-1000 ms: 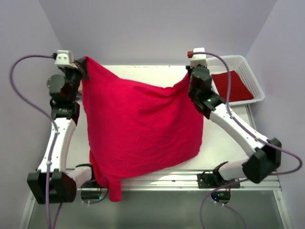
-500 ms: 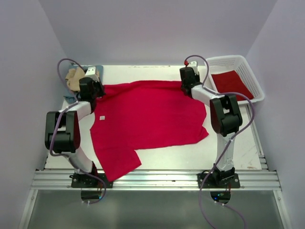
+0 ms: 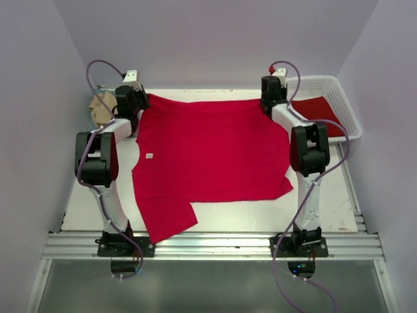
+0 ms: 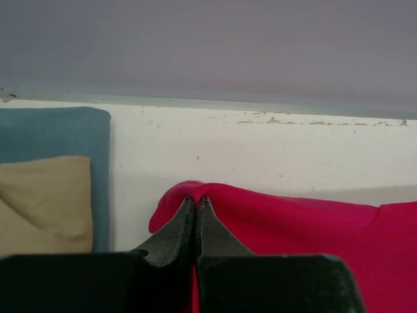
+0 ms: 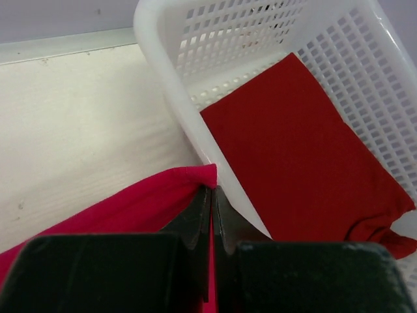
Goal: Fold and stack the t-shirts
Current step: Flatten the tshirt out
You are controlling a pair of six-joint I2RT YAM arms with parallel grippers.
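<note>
The worktop point(image 3: 319, 195) is bare at near right and down the left side. One red shirt point(image 3: 208, 150) lies spread, its far edge along the back. One basket point(image 3: 350, 120), far right, holds a second red shirt point(image 5: 293, 150). Far left, one tan shirt point(image 4: 42, 202) lies on one blue shirt point(image 4: 58, 130). The left end effector point(image 4: 196, 199) and right end effector point(image 5: 213, 189) each pinch a far corner of the spread shirt.

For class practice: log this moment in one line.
left gripper shut on red t-shirt | right gripper shut on red t-shirt | spread on table

White arms point(image 3: 109, 205) with black joints point(image 3: 93, 156), lilac cables point(image 3: 95, 63), perhaps one red cap point(image 3: 272, 69)
</note>
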